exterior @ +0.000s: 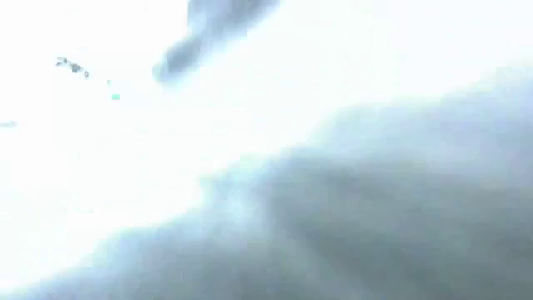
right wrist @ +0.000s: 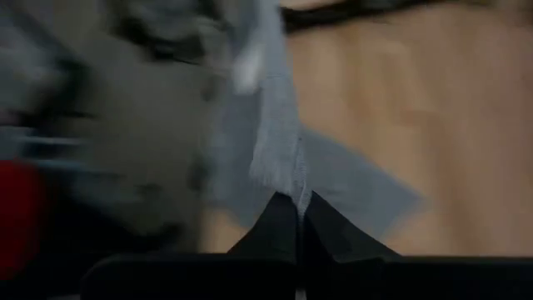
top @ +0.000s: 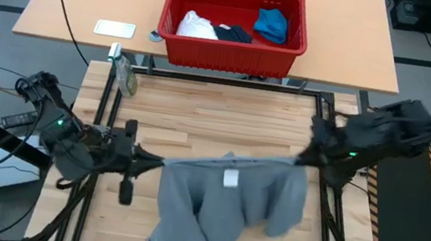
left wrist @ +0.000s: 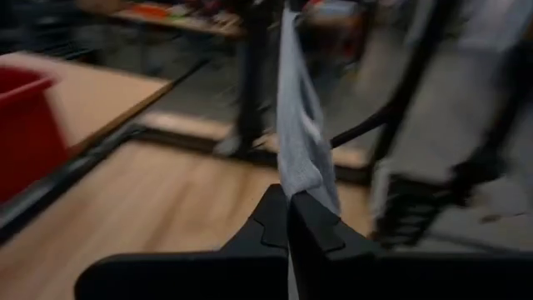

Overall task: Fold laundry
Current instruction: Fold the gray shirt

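- Left gripper (top: pixel 161 162) pinches the grey T-shirt (top: pixel 229 207) at its left edge
- Right gripper (top: pixel 301 160) pinches its right edge — shirt stretched between them, hanging over the table (top: pixel 199 114)'s near side

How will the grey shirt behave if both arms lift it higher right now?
Likely floppy: the grey shirt sags between the left gripper and right gripper, both shut on its top edge. Probably light, since thin pinches carry it. The hanging bulk may drag across the table and bunch.
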